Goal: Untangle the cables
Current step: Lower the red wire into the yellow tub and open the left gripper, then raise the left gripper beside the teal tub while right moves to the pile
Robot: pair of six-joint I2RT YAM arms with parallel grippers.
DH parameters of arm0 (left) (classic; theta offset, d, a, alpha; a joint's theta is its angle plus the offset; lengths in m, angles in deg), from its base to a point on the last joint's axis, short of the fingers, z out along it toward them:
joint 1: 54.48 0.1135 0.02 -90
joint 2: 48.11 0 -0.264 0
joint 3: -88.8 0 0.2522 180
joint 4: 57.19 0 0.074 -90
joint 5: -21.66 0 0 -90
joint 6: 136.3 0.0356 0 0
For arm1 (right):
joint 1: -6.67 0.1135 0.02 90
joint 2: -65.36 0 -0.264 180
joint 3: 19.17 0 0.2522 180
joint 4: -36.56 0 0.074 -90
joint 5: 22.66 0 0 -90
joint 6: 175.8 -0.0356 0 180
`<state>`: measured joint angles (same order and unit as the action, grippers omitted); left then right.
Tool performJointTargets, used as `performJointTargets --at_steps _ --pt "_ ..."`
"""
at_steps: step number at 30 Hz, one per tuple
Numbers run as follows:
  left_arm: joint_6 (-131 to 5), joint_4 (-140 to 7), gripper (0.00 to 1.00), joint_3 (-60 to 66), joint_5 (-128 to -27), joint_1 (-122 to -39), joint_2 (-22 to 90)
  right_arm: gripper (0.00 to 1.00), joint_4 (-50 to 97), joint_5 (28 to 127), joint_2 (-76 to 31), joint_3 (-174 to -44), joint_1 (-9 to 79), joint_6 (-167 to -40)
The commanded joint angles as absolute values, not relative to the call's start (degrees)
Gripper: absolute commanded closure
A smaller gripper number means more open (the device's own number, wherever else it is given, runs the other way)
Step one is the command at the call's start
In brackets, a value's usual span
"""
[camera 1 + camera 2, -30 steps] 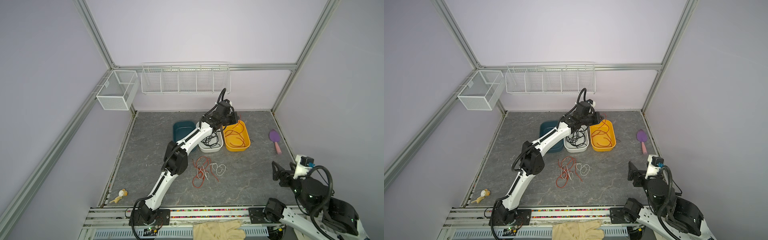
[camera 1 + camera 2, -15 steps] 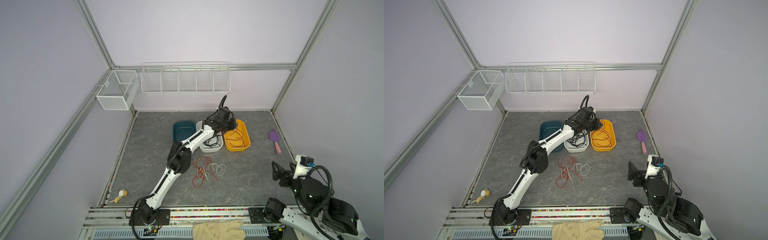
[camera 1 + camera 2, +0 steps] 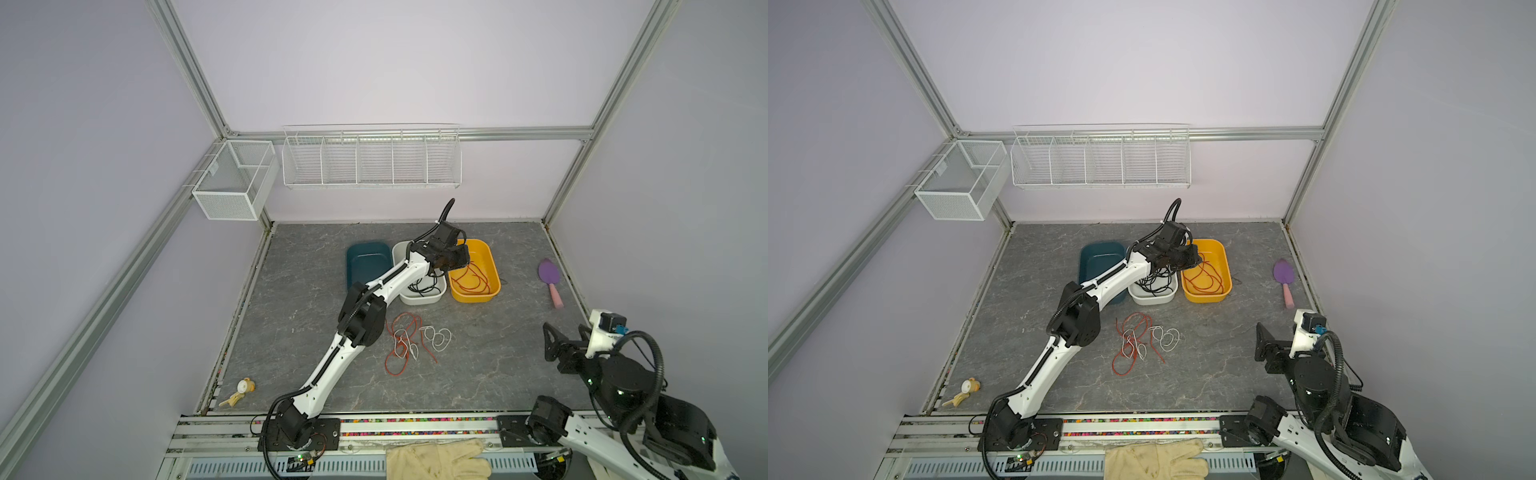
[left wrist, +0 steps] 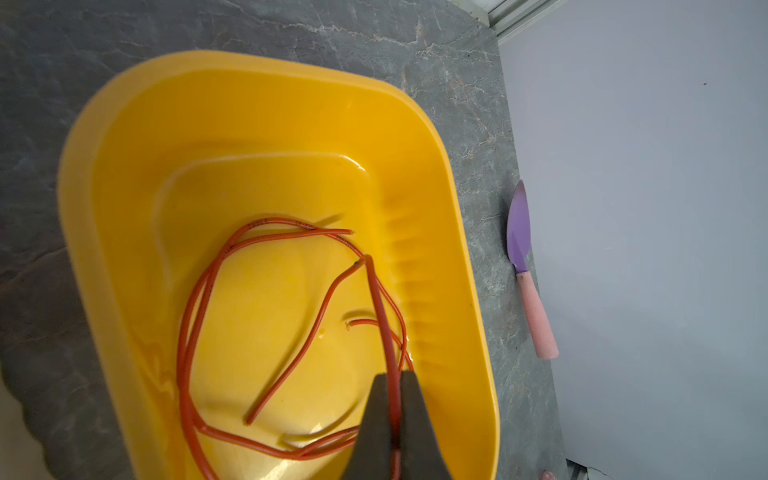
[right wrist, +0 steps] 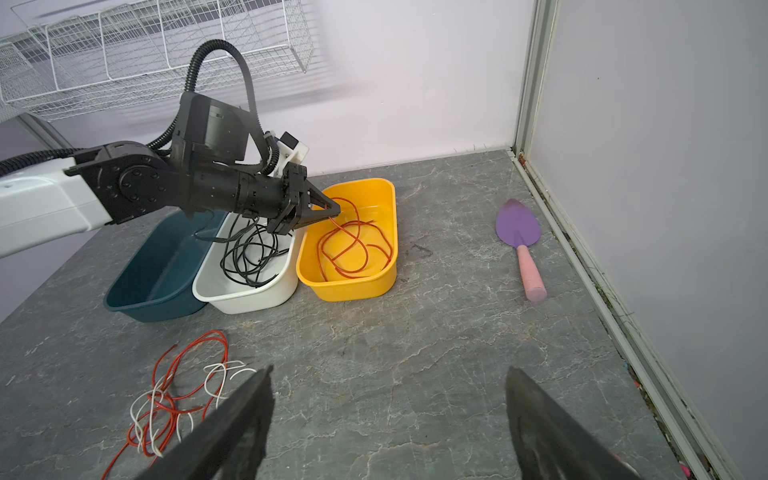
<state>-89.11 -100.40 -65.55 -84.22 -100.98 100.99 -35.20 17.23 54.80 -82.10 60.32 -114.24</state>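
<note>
shifted over glossy yellow tub, left jaws pinch thin red-orange cable.

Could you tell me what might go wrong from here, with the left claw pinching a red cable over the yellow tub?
1. The left claw is shut on the red cable above the yellow tub; withdrawing before opening could drag the loops out of it.
2. The red and white tangle on the table looks knotted; pulling a red strand may drag white ones along.
</note>
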Motion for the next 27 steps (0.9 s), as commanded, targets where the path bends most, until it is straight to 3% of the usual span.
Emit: performJointTargets --at_steps 1,10,16,27 --pt "-87.9 -102.7 0.98 -68.2 -83.8 -100.7 101.2 0.12 -34.2 16.7 54.7 -81.5 60.3 -113.5" --pt "-86.2 -104.8 0.88 -69.3 -82.3 -100.7 99.6 0.12 -33.8 17.1 54.3 -81.5 60.2 -113.0" --pt "-84.9 -107.3 0.75 -70.7 -81.5 -100.4 98.8 0.12 -33.8 17.1 54.2 -81.5 60.3 -113.0" --pt "-82.4 -110.0 0.64 -71.0 -80.2 -97.6 92.5 0.12 -33.8 17.5 53.0 -81.5 60.2 -112.5"
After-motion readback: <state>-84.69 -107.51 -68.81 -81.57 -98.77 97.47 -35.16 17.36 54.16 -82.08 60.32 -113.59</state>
